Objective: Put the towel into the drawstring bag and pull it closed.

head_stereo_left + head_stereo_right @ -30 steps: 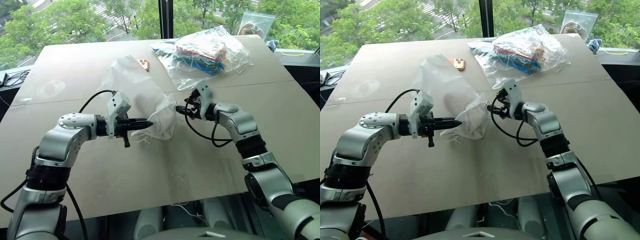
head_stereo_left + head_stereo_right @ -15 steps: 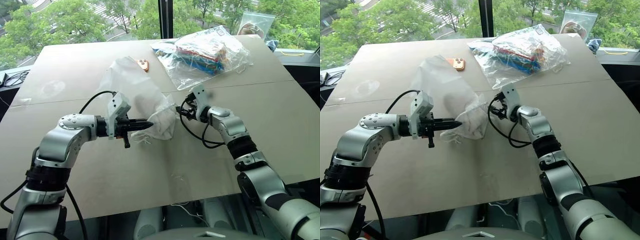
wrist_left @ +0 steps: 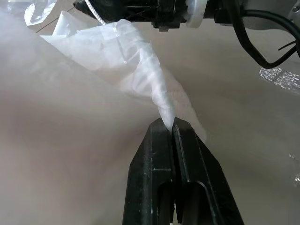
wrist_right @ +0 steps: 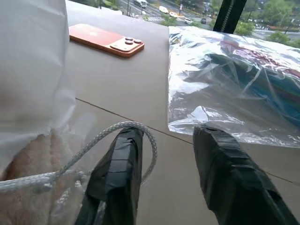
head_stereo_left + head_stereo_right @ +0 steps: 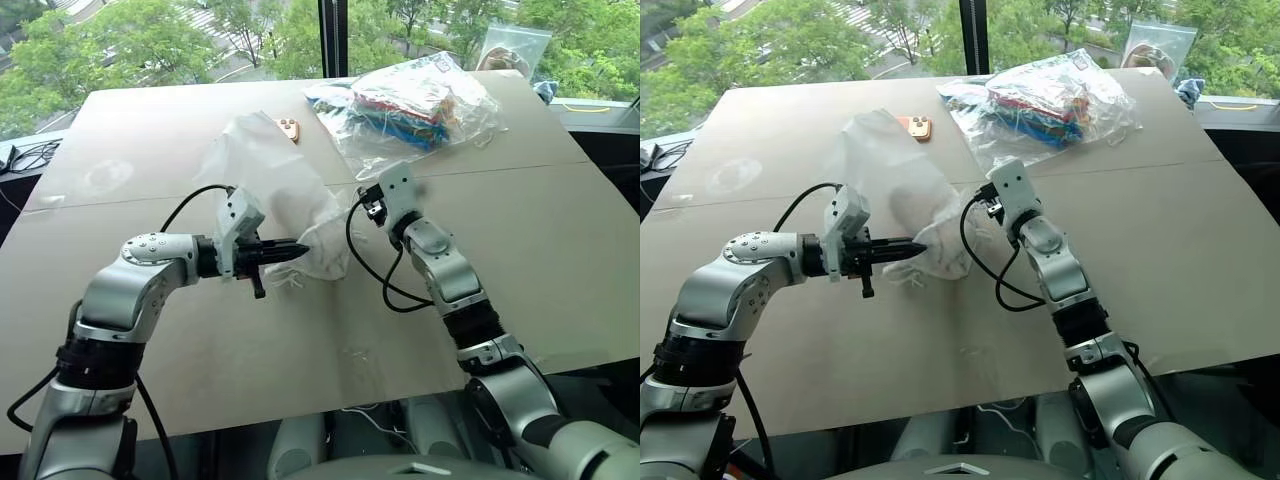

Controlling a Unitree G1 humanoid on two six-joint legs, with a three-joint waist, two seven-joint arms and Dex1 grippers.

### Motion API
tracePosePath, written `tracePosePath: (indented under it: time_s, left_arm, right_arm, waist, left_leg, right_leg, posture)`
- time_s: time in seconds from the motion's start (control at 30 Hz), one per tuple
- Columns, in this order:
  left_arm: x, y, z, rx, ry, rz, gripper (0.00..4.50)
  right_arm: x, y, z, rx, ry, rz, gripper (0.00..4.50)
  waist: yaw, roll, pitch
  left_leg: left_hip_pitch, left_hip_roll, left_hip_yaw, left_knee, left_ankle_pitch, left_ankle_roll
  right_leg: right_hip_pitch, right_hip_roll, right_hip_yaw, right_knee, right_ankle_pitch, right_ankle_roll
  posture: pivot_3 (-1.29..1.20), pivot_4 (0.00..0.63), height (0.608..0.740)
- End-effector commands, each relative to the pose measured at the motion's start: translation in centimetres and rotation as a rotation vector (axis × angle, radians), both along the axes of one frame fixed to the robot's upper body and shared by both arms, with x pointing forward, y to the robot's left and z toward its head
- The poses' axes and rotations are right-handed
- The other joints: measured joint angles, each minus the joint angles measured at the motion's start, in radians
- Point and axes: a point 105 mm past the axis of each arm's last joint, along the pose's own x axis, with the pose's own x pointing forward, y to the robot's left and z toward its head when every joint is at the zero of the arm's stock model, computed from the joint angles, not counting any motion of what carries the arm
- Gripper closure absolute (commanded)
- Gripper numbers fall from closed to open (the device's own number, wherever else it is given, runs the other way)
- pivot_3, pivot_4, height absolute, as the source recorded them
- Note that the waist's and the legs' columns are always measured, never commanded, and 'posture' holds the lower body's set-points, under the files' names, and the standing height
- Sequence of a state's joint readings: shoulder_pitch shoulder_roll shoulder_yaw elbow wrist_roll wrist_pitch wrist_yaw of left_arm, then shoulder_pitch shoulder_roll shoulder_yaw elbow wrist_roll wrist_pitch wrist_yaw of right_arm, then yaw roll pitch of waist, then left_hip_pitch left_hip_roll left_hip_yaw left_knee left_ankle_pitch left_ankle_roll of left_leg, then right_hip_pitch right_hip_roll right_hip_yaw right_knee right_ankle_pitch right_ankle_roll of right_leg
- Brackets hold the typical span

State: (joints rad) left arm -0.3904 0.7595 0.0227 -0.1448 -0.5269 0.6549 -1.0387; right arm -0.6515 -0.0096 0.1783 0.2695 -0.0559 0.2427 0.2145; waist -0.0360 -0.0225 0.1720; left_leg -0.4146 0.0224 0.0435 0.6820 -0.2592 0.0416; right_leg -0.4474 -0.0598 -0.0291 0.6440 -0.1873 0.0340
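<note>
Translucent drawstring bag (image 5: 275,195) pinched at its mouth by left gripper (image 3: 169,125); right gripper (image 4: 164,180), at 3 o'clock, fingers spread, cord (image 4: 101,140) looped over one.

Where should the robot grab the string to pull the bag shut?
Probably at the cord loop sticking out of the drawstring bag's mouth, coming from the robot's right. It arches free above the table beside the right pincer, while the left pincer pinches the fabric.

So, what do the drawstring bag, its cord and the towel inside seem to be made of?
Drawstring bag: thin, matte, translucent white fabric, probably synthetic; it creases softly and the towel shows through. Cord: twisted white rope, strands visible. Towel: light brown cloth, seemingly soft; its weave is hard to tell.
</note>
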Motion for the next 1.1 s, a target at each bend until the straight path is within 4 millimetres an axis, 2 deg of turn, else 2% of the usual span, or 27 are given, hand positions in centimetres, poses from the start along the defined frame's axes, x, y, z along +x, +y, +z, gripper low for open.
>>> tracePosePath:
  time_s: [0.03,0.23,0.33,0.37,0.4,0.43,0.47,0.53,0.57,0.7,0.83,1.0,1.1]
  left_arm:
    - [0.3,-0.2,2.5,-0.084,-0.053,0.016,4.5]
    - [0.9,0.4,3.9,-0.196,-0.033,0.077,4.5]
    - [1.0,1.3,5.2,-0.331,0.055,0.104,4.5]
    - [0.9,1.6,5.5,-0.364,0.083,0.102,3.94]
    - [0.9,2.0,5.6,-0.373,0.09,0.119,3.64]
    - [1.1,2.8,5.5,-0.37,0.081,0.159,3.12]
    - [1.2,3.5,5.2,-0.355,0.07,0.199,2.78]
    - [0.9,5.0,4.1,-0.308,0.055,0.269,1.68]
    - [0.6,5.6,3.6,-0.29,0.048,0.304,1.33]
    - [-3.3,5.9,0.5,-0.222,0.114,0.325,1.33]
    - [-5.2,4.8,-2.7,-0.116,0.039,0.371,1.33]
    - [-4.5,3.8,-5.1,-0.087,-0.048,0.514,1.33]
    - [-4.0,3.2,-5.6,-0.121,-0.038,0.546,1.33]
  right_arm:
    - [-0.9,0.2,2.0,0.026,-0.085,0.058,4.44]
    - [-1.7,-0.7,2.2,0.028,-0.088,0.062,4.49]
    - [-1.8,-1.4,2.9,0.053,-0.092,0.028,4.49]
    - [-1.8,-1.5,3.2,0.063,-0.094,0.021,4.5]
    - [-1.9,-1.6,3.4,0.072,-0.095,0.016,4.5]
    - [-2.0,-1.6,3.6,0.08,-0.097,0.012,4.5]
    - [-2.0,-1.6,3.8,0.085,-0.097,0.009,4.5]
    - [-2.2,-1.6,3.9,0.085,-0.098,0.009,4.5]
    - [-2.3,-1.5,3.9,0.085,-0.097,0.009,4.5]
    - [-2.5,-1.5,3.9,0.087,-0.095,0.009,4.5]
    - [-2.6,-1.4,3.5,0.091,-0.085,0.006,4.5]
    - [-2.6,-1.4,3.4,0.095,-0.078,0.005,4.5]
    - [-2.6,-1.2,3.2,0.092,-0.075,0.008,4.5]
  waist:
    - [0.0,0.0,0.0]
    - [-0.001,0.0,0.0]
    - [-0.002,0.0,0.0]
    - [-0.003,0.0,0.0]
    - [-0.004,0.0,0.0]
    - [-0.005,0.0,0.0]
    - [-0.005,0.0,0.0]
    - [-0.005,0.0,0.0]
    - [-0.007,0.0,0.0]
    - [-0.006,0.0,0.0]
    - [0.006,0.0,0.0]
    - [0.023,0.0,-0.001]
    - [0.023,-0.001,-0.001]
  left_leg:
    - [0.0,0.0,0.0,0.0,0.0,0.0]
    - [0.0,0.0,0.0,0.0,0.0,0.0]
    - [0.0,0.0,0.0,0.0,0.0,0.0]
    - [0.0,0.0,-0.001,0.0,0.0,0.0]
    - [0.0,0.0,-0.001,0.0,0.0,0.0]
    - [0.0,0.0,-0.001,0.0,0.0,0.0]
    - [0.0,0.0,-0.001,0.0,0.0,0.0]
    - [0.001,0.0,0.0,0.0,0.0,0.0]
    - [0.001,0.0,0.0,0.0,0.0,0.0]
    - [0.001,0.001,0.001,-0.002,0.002,-0.004]
    - [0.0,-0.001,0.0,-0.002,0.002,-0.004]
    - [0.001,-0.001,-0.001,-0.002,0.0,0.0]
    - [0.002,-0.001,-0.001,-0.002,0.001,-0.001]
  right_leg:
    - [0.0,0.0,0.0,0.0,0.0,0.0]
    - [0.0,0.0,0.0,0.0,0.0,0.0]
    - [0.0,0.0,0.0,0.0,0.0,0.0]
    - [0.0,0.0,0.0,0.001,0.0,0.0]
    - [0.0,0.0,0.0,0.001,0.0,0.0]
    - [0.0,0.0,0.0,0.001,0.0,0.0]
    - [0.0,0.0,0.0,0.001,0.0,0.0]
    - [0.0,0.0,0.0,0.001,0.0,0.0]
    - [0.0,0.0,0.0,0.001,0.0,0.0]
    - [-0.001,-0.001,0.001,0.0,0.0,0.0]
    - [0.0,-0.004,0.0,-0.001,0.0,0.0]
    - [0.0,-0.005,-0.001,-0.001,-0.001,-0.006]
    - [0.0,-0.003,-0.002,0.0,-0.001,-0.007]
  posture:
    - [0.0,0.15,0.74]
    - [0.0,0.15,0.74]
    - [0.0,0.15,0.74]
    - [0.0,0.15,0.74]
    - [0.0,0.15,0.74]
    - [0.0,0.15,0.74]
    - [0.0,0.15,0.74]
    - [0.0,0.15,0.74]
    - [0.0,0.15,0.74]
    - [0.0,0.15,0.74]
    - [0.0,0.15,0.74]
    - [0.0,0.15,0.74]
    - [0.0,0.15,0.74]
